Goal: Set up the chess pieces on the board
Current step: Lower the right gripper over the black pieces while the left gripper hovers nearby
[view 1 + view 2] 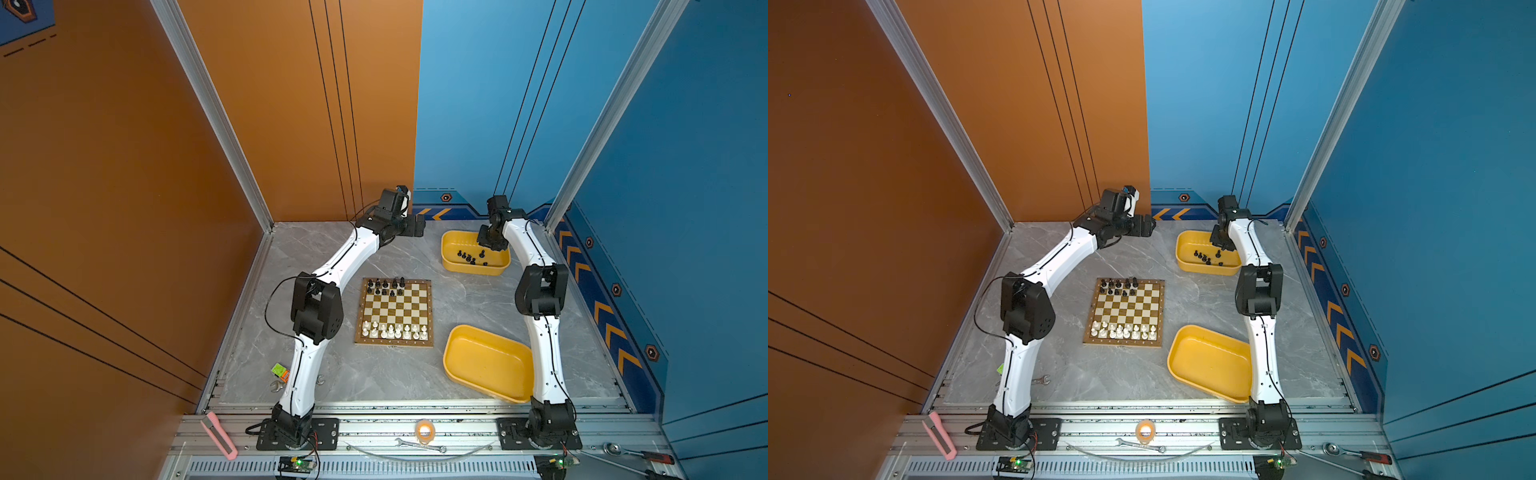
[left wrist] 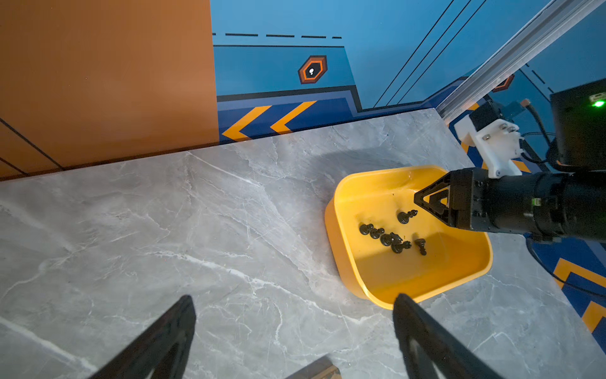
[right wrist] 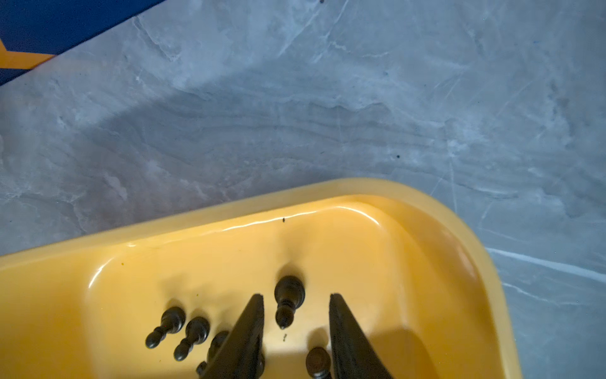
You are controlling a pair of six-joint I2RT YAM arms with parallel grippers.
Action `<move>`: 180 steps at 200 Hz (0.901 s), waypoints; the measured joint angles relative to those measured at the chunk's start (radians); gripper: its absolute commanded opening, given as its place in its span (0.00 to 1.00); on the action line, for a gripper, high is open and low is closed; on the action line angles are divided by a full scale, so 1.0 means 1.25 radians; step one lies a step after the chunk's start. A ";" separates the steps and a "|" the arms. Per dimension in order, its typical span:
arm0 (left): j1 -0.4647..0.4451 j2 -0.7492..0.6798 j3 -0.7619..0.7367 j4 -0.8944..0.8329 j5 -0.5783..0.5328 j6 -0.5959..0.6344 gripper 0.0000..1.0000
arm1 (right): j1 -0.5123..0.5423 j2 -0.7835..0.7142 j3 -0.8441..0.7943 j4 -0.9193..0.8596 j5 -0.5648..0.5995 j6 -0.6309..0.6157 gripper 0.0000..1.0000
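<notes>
The board (image 1: pixel 394 343) (image 1: pixel 1121 343) lies mid-table, with black chess pieces (image 1: pixel 385 284) along its far rows and white ones (image 1: pixel 395 331) along its near rows. More black pieces (image 1: pixel 469 257) (image 2: pixel 387 238) (image 3: pixel 193 331) lie loose in the far yellow tray (image 1: pixel 451 245) (image 2: pixel 426 275) (image 3: pixel 229 262). My right gripper (image 3: pixel 295 295) (image 2: pixel 423 200) (image 1: pixel 490 245) is down in that tray, open. A lying black piece (image 3: pixel 288 297) (image 2: pixel 406 216) sits between its fingers, touching neither. My left gripper (image 2: pixel 293 297) (image 1: pixel 417 226) hangs wide open and empty over the table's far edge, to the left of the tray.
A second yellow tray (image 1: pixel 486 361), with nothing in it, sits near right of the board beside the right arm. A small green box (image 1: pixel 279 370) lies by the left arm. On the front rail are a pink cutter (image 1: pixel 219 434), a tape roll (image 1: pixel 424 430) and a wrench (image 1: pixel 419 444). Walls close three sides.
</notes>
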 measured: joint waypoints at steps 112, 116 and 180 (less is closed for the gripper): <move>-0.009 0.035 0.052 -0.004 0.010 -0.003 0.95 | -0.015 -0.502 -0.448 0.063 0.020 -0.012 0.39; -0.011 0.038 0.054 -0.003 0.011 -0.003 0.95 | -0.020 -0.493 -0.450 0.063 0.021 -0.012 0.39; -0.071 0.060 0.061 -0.017 0.016 0.006 0.95 | -0.031 -0.285 -0.398 0.078 -0.003 -0.026 0.37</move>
